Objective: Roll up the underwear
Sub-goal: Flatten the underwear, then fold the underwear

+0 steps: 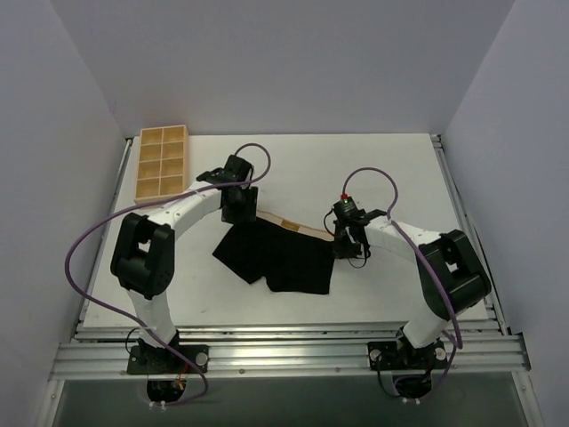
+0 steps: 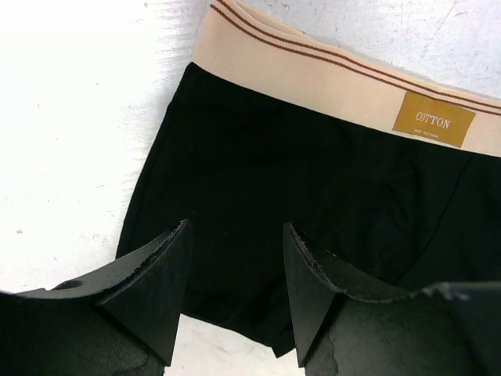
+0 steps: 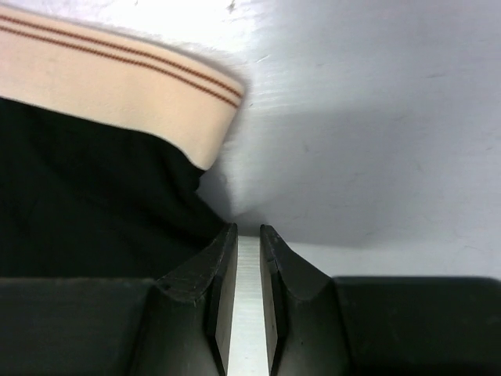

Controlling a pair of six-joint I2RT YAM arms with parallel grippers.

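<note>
The underwear (image 1: pixel 280 253) lies flat, unrolled, on the worktop (image 1: pixel 356 169): no rolling done. Your left hand (image 2: pixel 236 229) hovers released over it; right hand (image 3: pixel 248 231) nearly clenched, empty, beside the waistband (image 3: pixel 117 86).

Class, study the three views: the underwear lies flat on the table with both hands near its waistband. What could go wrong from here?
1. The right hand is nearly closed over bare table, beside the end of the waistband, so it may grip nothing.
2. The left hand is open above the black fabric of the underwear, holding nothing. If only one side gets caught, the roll could come out skewed.
</note>
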